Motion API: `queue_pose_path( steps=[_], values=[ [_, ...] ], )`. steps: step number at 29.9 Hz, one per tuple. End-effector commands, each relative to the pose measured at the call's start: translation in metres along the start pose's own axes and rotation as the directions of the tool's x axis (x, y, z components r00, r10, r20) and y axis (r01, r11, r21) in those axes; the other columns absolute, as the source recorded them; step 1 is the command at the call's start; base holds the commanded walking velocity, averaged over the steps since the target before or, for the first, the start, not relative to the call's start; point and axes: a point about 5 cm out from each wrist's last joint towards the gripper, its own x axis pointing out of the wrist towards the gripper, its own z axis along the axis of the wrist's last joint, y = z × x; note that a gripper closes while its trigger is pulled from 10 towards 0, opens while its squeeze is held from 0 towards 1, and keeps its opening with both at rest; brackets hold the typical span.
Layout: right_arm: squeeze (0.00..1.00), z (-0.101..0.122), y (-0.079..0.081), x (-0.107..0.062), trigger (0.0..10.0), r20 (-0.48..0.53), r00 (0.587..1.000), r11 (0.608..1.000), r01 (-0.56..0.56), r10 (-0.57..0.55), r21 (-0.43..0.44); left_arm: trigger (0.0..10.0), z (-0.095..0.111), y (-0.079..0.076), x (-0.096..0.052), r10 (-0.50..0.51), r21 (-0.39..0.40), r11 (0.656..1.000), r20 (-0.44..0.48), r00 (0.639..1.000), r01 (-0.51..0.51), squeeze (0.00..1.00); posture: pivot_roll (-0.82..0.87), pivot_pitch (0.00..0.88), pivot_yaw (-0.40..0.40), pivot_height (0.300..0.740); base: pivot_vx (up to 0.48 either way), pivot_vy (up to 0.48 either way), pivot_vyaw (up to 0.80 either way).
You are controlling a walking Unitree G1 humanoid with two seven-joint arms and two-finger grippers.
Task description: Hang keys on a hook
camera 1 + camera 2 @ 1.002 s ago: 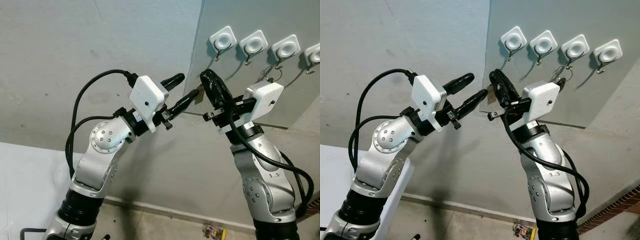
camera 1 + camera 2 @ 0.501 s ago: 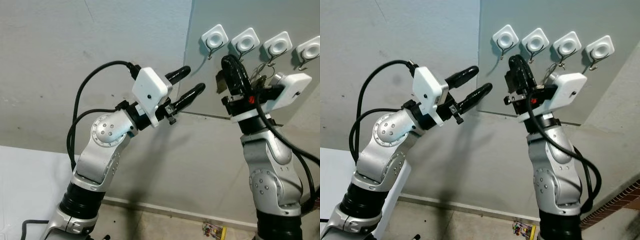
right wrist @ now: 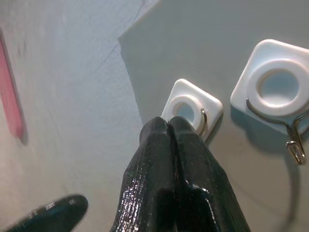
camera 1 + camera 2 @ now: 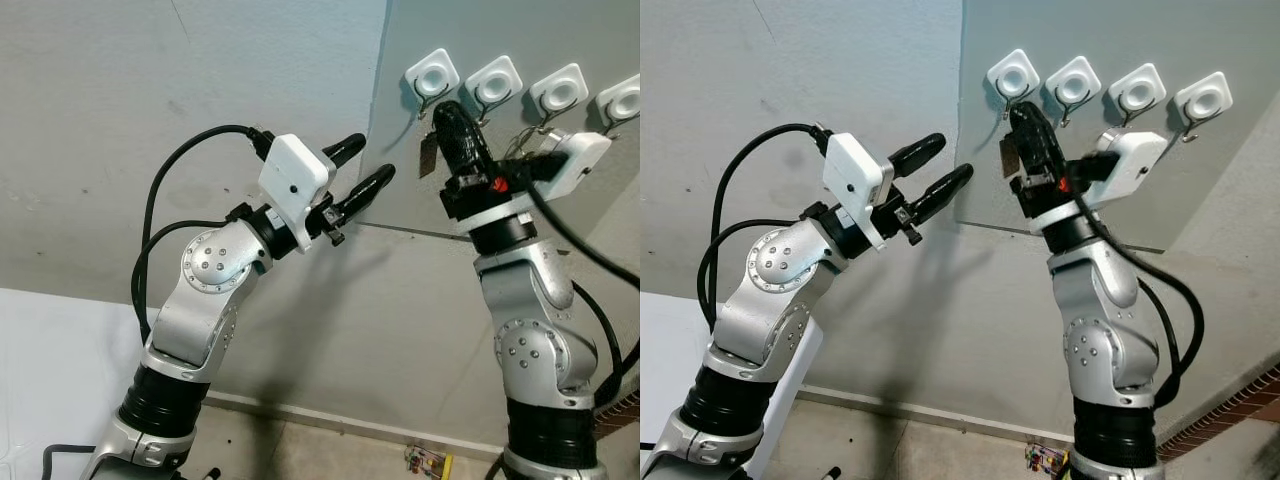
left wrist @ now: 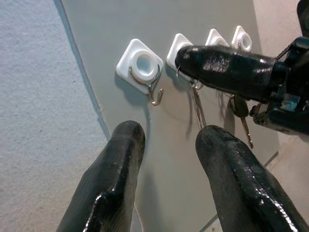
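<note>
left gripper (image 4: 358, 170) mid-frame, fingers spread, holding nothing, idle | right gripper (image 4: 1023, 118) upper centre, fingers pinched on key ring, keys (image 5: 197, 104) dangling beneath | tips just below leftmost wall hook (image 3: 203, 121) | step: approach to hang | next, judged: raise ring over hook tip, settle, release

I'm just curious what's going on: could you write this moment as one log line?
right gripper: shut on keys, at hooks | left gripper: open, idle beside | keys: not yet hung
</note>
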Motion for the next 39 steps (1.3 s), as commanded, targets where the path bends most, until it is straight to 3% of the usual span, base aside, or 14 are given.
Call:
queue_pose_path(
  steps=[1, 6, 23, 39],
  values=[
    [0.00, 0.005, -0.001, 0.005, 10.0, 0.029, 1.000, 0.997, -0.012, 0.010, 0.070, 10.0, 0.000, 0.003, -0.001, 0.018, 0.010, 1.000, -0.016, 1.000, -0.018, 0.00, -0.10, 0.000, -0.006, 0.740, 0.000, 0.000, 0.00],
    [0.00, 0.007, -0.002, 0.008, 10.0, 0.050, 0.999, 0.989, -0.011, 0.004, 0.145, 10.0, 0.000, 0.003, -0.002, 0.022, 0.011, 1.000, -0.015, 1.000, -0.022, 0.00, -0.10, 0.000, -0.007, 0.740, 0.000, 0.000, 0.00],
    [0.00, -0.013, -0.008, 0.014, 10.0, -0.008, 1.000, 0.983, 0.021, -0.020, 0.182, 10.0, 0.004, 0.000, 0.001, 0.018, 0.008, 1.000, -0.015, 1.000, -0.018, 0.00, -0.09, 0.005, -0.007, 0.740, 0.000, 0.000, 0.00],
    [0.00, -0.018, -0.007, 0.022, 10.0, 0.013, 1.000, 0.980, 0.016, -0.019, 0.197, 10.0, 0.005, 0.001, -0.001, 0.032, 0.005, 0.999, -0.020, 0.999, -0.031, 0.00, -0.07, 0.011, -0.016, 0.740, 0.000, 0.000, 0.00]
  ],
)
